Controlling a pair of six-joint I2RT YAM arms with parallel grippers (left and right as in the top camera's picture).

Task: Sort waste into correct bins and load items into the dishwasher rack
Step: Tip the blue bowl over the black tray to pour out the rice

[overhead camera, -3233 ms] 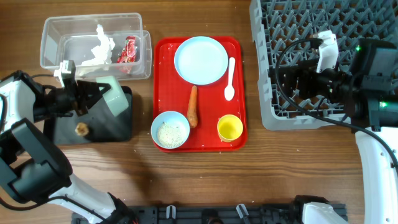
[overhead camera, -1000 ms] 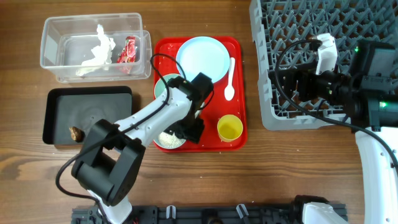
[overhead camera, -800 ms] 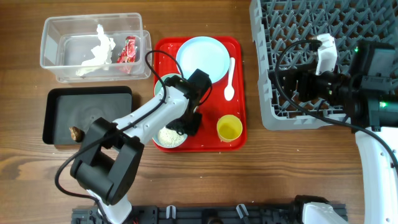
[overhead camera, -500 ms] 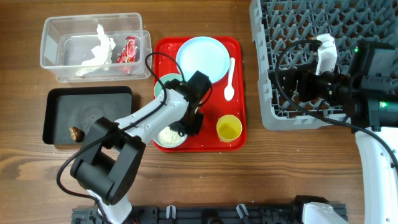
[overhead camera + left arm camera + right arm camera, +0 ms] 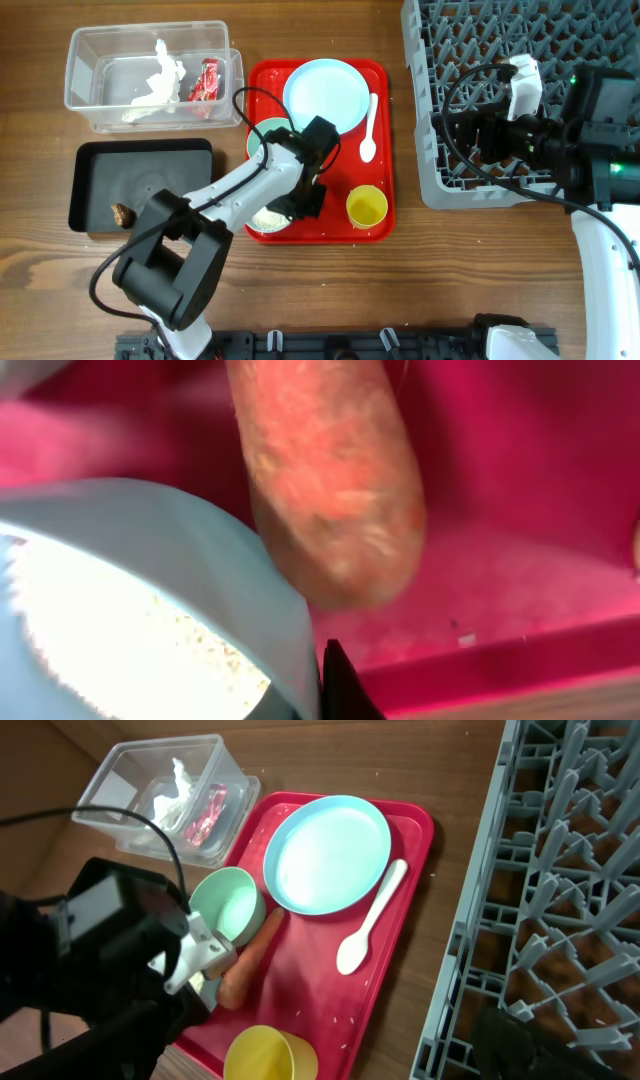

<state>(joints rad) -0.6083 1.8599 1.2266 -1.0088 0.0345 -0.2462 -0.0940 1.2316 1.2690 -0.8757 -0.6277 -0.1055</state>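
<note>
- The dishwasher rack [image 5: 450,30] lies beneath the right claw [image 5: 462,130], which hangs over its pegs with jaws spread wide and nothing between them.
- The clear tub [image 5: 100,60] and the black tray [image 5: 150,185] sit well apart from the left claw [image 5: 303,198], on its side away from the rack.
- The pale blue bowl [image 5: 150,560] is right at the left claw, on the red tray [image 5: 340,170]. The claw is closed down tight. The wrist view shows the bowl's rim running straight between the two dark fingertips [image 5: 335,685] in sight, so I judge it pinches the rim.
- The bowl looks like light, stiff, smooth plastic. A thin rim pinch may slip or let it swing, so it should be kept level until over a bin.
- The carrot [image 5: 330,490] lies just beyond the claw, close beside the bowl; I cannot tell if they touch. It looks firm and round, likely to roll, so it is best gripped across its middle.
- The rice grains [image 5: 120,630] lie inside the bowl, just inward of the claw. They are loose, so any tilt would probably spill them.
</note>
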